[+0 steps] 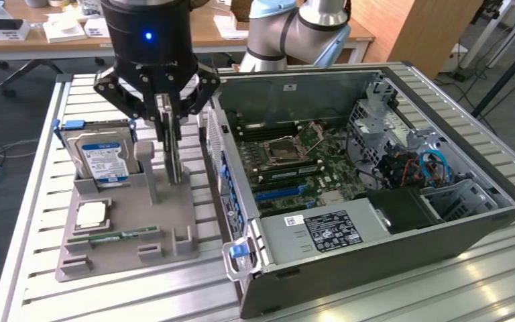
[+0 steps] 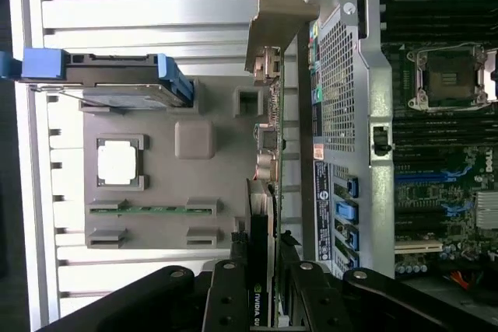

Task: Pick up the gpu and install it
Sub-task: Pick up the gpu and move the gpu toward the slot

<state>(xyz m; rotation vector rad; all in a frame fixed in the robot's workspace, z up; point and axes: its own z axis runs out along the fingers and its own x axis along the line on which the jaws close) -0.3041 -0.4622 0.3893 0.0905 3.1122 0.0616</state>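
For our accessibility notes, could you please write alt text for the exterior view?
The robot's hand grips the upright gpu standing in a grey parts tray, beside a hard drive. An open computer case with its motherboard exposed lies to the exterior view's right.

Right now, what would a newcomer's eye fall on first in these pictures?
The gripper, shut on the upright gpu in the grey tray at the exterior view's left. Next, the open PC case at that view's right with its motherboard bare, and the blue-labelled hard drive standing in the tray beside the gpu.
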